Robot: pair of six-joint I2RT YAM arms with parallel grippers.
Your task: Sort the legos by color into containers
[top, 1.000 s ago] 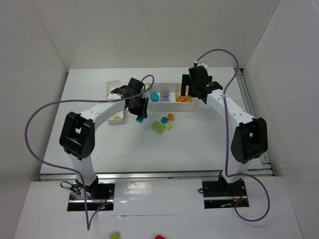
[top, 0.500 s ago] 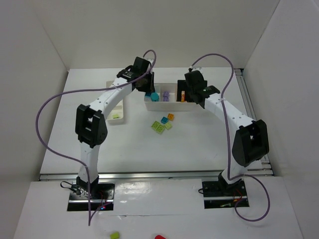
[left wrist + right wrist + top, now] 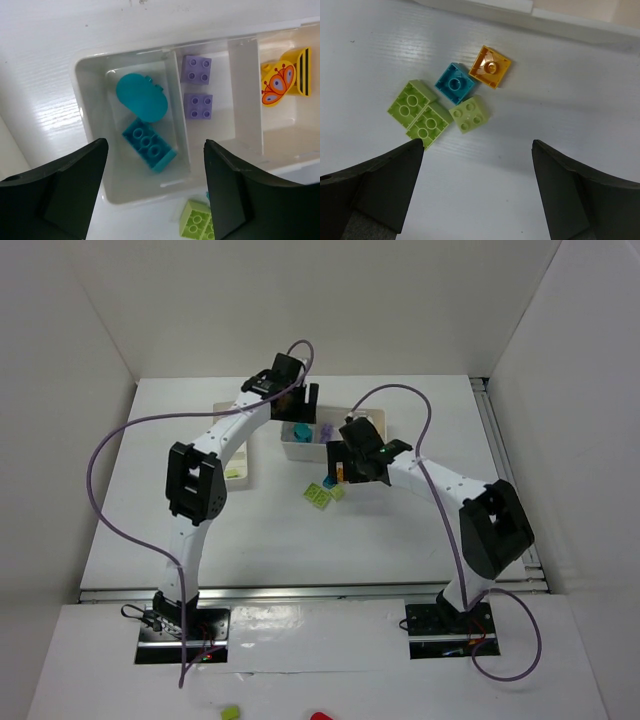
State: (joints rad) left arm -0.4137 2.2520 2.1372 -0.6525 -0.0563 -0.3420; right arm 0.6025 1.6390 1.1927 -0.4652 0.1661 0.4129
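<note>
The left hand (image 3: 155, 150) hangs spread above the tray (image 3: 90, 85), teal brick (image 3: 149, 145) lying with its colour; right hand (image 3: 477, 145) spread over loose legos (image 3: 469, 114).

Two pieces (image 3: 149, 145) lie in the tray's (image 3: 82, 90) end compartment beneath your left gripper (image 3: 155, 192); loose bricks (image 3: 454, 85) cluster on the table (image 3: 520, 135) ahead of your right gripper (image 3: 477, 187).

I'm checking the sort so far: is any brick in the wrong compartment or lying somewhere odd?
The tray looks right: teal pieces together, purple bricks next door, a yellow-orange piece beyond. Odd ones out: a lime bit and a red bit lying off the table, at the top view's near edge.
</note>
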